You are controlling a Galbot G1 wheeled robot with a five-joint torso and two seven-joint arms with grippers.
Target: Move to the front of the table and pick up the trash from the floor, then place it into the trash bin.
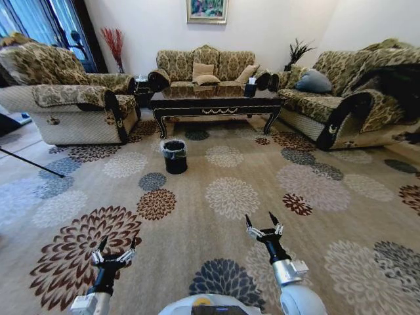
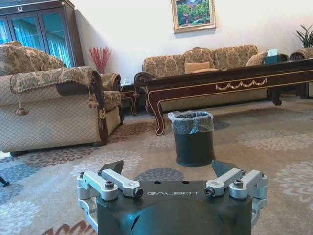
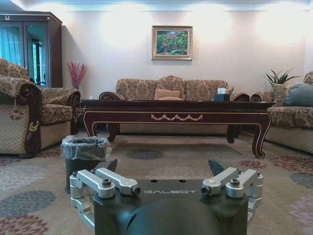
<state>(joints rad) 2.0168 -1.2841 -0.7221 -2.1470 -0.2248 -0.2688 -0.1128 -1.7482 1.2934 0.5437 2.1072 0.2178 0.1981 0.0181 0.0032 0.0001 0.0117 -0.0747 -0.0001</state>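
Left pincer (image 1: 117, 247): bottom left of the head view, low over the floor (image 1: 216, 197), fingers spread wide, holding nothing.
Right pincer (image 1: 262, 222): bottom middle-right, fingers spread wide too, holding nothing.
Trash bin (image 1: 174, 157): middle left, on the carpet, just before the worktop.
Worktop (image 1: 215, 103): upper middle, between the sofas.

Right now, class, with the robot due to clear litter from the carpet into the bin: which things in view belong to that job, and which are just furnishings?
Belong to the job:
table
trash bin
floor
left hand, open, low over the carpet
right hand, open, low over the carpet

Just furnishings:
sofa
armchair
framed painting
tissue box
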